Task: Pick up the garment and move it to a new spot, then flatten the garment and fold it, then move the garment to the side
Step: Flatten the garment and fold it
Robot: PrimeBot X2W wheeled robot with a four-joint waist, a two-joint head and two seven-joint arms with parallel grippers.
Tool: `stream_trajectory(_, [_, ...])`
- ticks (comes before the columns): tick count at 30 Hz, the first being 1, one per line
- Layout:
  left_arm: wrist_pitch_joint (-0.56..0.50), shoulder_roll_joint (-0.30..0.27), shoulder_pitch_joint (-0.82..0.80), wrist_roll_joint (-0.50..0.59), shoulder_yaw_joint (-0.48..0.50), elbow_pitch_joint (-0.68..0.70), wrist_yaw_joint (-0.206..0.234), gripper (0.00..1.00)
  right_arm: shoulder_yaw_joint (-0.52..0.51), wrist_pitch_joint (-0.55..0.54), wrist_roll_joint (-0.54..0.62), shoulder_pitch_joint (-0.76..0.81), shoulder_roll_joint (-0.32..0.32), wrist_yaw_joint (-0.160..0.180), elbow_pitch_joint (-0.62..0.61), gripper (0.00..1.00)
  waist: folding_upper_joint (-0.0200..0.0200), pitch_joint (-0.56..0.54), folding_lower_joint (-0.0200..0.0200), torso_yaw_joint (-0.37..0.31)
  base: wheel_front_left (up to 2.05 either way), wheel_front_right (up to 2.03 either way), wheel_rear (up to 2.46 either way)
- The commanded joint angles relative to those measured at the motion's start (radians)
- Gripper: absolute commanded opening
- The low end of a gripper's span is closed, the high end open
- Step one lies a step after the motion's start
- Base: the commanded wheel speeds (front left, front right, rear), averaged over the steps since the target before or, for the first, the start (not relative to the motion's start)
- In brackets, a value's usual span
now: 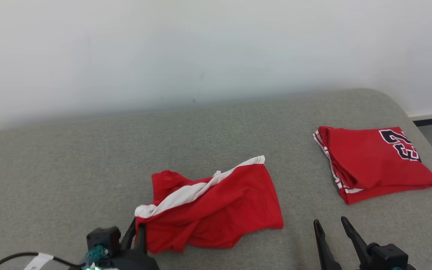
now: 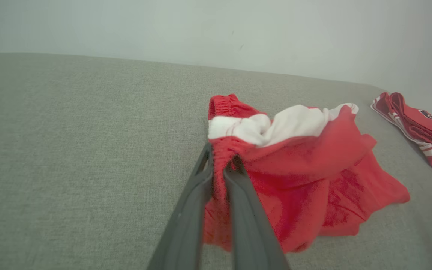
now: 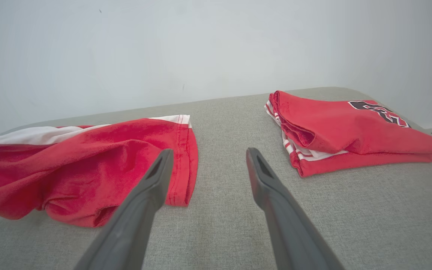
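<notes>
Left gripper (image 2: 221,159): jaws closed on the garment (image 2: 306,180), pinching the gathered elastic waistband (image 2: 223,107) right at the fingertips. Only 1 thin fold of cloth sits between the pads, so the bite looks shallow. The rest of the garment spreads ahead and to the right of this gripper, crumpled on the grey cushion (image 2: 69,150). The white side stripe (image 2: 283,125) twists across the top just beyond the tips.

Right gripper (image 3: 209,152): jaws wide apart, holding nothing, low over the cushion. The garment's hemmed leg opening (image 3: 180,161) is just left of its left finger; can't tell if they touch. A folded red jersey (image 3: 343,127) lies ahead and to its right, apart from it. I read that as not the work item.

Handling, my read:
- Light, soft knit shorts with 0 stiffness, so they will drape and swing if lifted from 1 corner.
- Not fragile, not slippery. The cloth may cling to the cushion weave, so dragging could bunch it.
- The elastic waistband is the thickest part and the best purchase, so this is a good spot to hold.
- For flattening, take the 2nd hold at the far waistband end or the hem beside the right gripper, so 2 points pull it taut.
- Risk: the thin pinch slips out under swing.
</notes>
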State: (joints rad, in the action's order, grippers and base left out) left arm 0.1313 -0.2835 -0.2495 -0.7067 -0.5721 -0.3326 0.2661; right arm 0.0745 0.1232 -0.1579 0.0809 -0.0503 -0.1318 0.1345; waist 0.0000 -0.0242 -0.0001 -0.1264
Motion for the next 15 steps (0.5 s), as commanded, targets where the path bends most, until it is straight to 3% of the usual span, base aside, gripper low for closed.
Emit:
stream_trajectory(1, [0.001, 0.005, 0.029, -0.015, 0.003, 0.000, 0.008, 1.00, -0.002, -0.002, 0.012, 0.001, 0.000, 0.003, -0.005, 1.00, 0.0000, -0.016, 0.0001, 0.033, 0.00, 0.00, 0.00])
stream_trajectory(9, [-0.068, 0.005, 0.124, -0.096, 0.023, -0.003, 0.021, 1.00, 0.004, -0.009, 0.013, 0.007, 0.000, 0.003, -0.006, 1.00, 0.0000, -0.034, 0.0001, 0.055, 0.00, 0.00, 0.00])
stream_trajectory(15, [-0.107, -0.006, 0.164, -0.245, 0.115, 0.104, -0.048, 1.00, 0.000, -0.010, 0.013, 0.015, 0.000, 0.003, -0.008, 1.00, 0.0000, -0.040, 0.0001, 0.054, 0.00, 0.00, 0.00])
